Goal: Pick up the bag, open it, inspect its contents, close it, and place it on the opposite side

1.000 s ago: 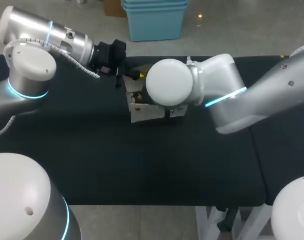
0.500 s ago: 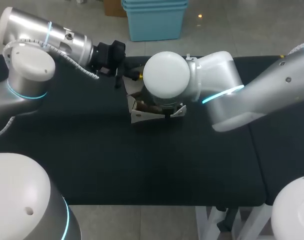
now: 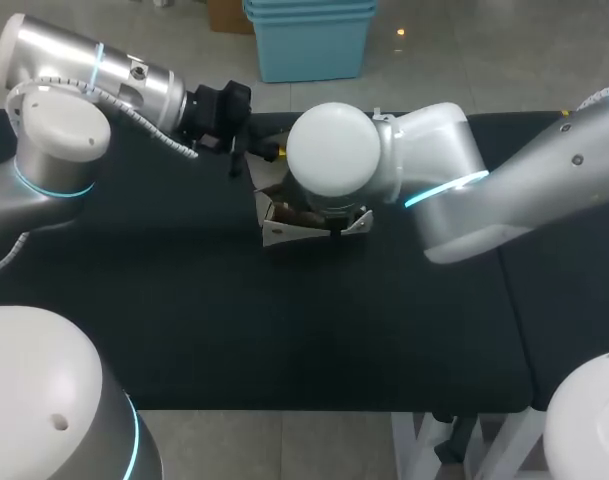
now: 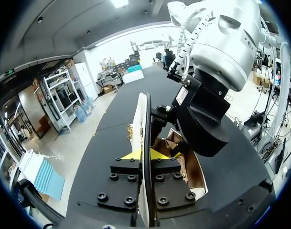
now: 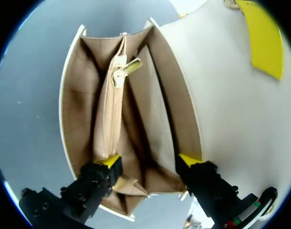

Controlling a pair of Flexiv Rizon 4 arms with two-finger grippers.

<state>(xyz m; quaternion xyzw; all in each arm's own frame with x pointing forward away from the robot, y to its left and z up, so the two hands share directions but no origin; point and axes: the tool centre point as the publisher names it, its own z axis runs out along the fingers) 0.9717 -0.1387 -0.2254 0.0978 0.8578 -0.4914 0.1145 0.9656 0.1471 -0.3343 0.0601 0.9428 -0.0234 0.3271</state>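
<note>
White bag (image 3: 284, 232) open on the black worktop (image 3: 284, 340), midway across, toward the far edge.
Right pincer (image 5: 149, 160) hangs over its mouth with fingers spread, one yellow tip by the tan zip pocket (image 5: 112, 109), the other by the side wall. At the bag's far side the left pincer (image 4: 145, 153) pinches the upright flap (image 4: 143, 114) between its tips.

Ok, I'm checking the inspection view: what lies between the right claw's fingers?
In the right wrist view, the right claw straddles the open bag's tan inside: a zipped pocket with gold pull, an open compartment beside it.
</note>
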